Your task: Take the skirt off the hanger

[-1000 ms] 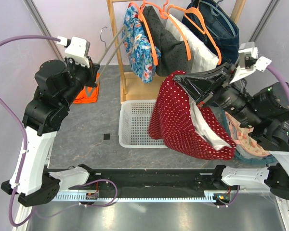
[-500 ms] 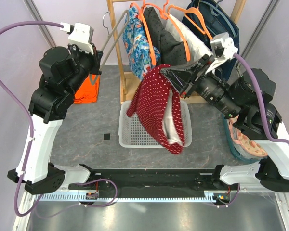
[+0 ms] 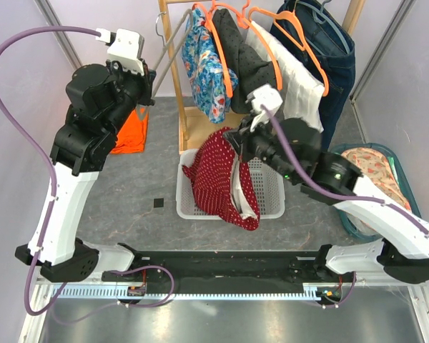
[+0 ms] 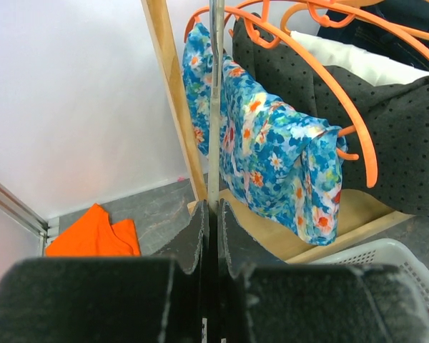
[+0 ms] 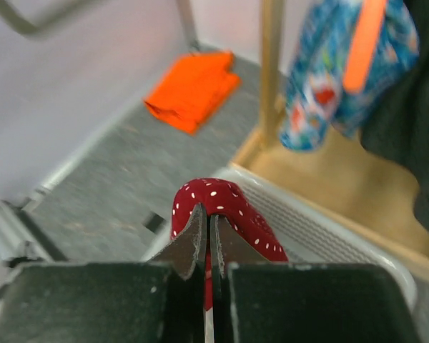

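Hanging from the right gripper [image 3: 236, 141], the red polka-dot skirt [image 3: 218, 179] droops straight down, its long axis near vertical, with its lower folds over the white basket [image 3: 188, 212] on the bench [image 3: 129, 193]. The right wrist view shows those jaws clenched on a pinch of fabric at the skirt's top. The left gripper [image 3: 144, 91] is clamped on the bare grey hanger [image 3: 168, 53], raised beside the wooden rack [image 3: 177, 114] and well apart from the skirt. Skirt and hanger look separated, so the next move is probably to lower and release into the basket directly beneath.
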`<control>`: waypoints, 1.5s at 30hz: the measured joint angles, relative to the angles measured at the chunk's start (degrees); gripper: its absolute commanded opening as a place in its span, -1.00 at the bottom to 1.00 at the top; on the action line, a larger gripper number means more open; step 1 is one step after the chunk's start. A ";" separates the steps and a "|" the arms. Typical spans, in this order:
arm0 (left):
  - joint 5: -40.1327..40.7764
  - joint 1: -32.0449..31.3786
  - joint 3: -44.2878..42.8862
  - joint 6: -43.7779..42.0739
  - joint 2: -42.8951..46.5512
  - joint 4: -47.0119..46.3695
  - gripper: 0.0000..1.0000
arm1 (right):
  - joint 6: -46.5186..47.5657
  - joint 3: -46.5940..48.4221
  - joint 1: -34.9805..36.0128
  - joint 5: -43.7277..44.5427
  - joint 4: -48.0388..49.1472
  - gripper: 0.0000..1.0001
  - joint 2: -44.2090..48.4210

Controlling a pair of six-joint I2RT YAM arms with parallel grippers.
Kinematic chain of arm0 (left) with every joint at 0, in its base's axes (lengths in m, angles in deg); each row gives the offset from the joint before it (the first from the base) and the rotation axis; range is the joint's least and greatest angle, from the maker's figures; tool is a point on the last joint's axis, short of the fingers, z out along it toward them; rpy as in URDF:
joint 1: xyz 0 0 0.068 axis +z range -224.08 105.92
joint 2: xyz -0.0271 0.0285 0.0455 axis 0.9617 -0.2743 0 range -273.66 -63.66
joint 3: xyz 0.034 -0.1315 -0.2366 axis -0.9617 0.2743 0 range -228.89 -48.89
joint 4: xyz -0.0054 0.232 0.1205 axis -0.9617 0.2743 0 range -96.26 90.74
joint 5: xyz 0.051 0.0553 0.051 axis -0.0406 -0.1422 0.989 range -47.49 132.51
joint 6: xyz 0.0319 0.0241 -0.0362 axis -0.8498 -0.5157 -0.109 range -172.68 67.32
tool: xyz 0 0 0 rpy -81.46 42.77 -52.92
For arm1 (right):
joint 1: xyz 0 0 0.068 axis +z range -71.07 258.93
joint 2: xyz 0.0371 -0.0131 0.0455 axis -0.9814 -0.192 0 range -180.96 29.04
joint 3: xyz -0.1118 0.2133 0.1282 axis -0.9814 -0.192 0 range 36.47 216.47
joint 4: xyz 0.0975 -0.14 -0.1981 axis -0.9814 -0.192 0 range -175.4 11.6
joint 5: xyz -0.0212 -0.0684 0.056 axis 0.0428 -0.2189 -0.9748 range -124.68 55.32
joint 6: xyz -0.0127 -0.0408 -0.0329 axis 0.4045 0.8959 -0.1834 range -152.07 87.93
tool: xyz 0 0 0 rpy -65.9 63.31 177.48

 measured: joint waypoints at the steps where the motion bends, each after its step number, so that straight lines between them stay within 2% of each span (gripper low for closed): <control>1: -0.02 0.00 0.00 0.00 -0.28 -0.13 -0.97 | -0.02 -1.92 -0.31 1.18 -0.52 -1.00 -0.15; 10: 0.26 -0.02 -1.49 -0.33 -2.36 -0.17 -0.97 | -2.38 -11.82 -8.02 9.07 -2.47 -1.00 -1.90; 15: 3.13 -0.02 -5.55 -2.12 -6.23 -0.90 -0.97 | -5.25 -23.54 -8.39 9.22 -0.48 -1.00 -6.54; 21: 6.01 -0.02 -11.82 -3.89 -12.94 -1.42 -0.97 | -9.01 -33.05 -8.66 8.92 0.35 -1.00 -13.49; 34: 7.96 -0.02 -26.43 -5.33 -27.06 -1.81 -0.96 | -13.55 -38.58 -9.03 7.13 8.37 -1.00 -13.94; 45: 9.27 1.86 -29.09 -5.51 -34.93 -4.83 -0.96 | -16.94 -46.58 -9.20 2.54 16.17 -1.00 -11.80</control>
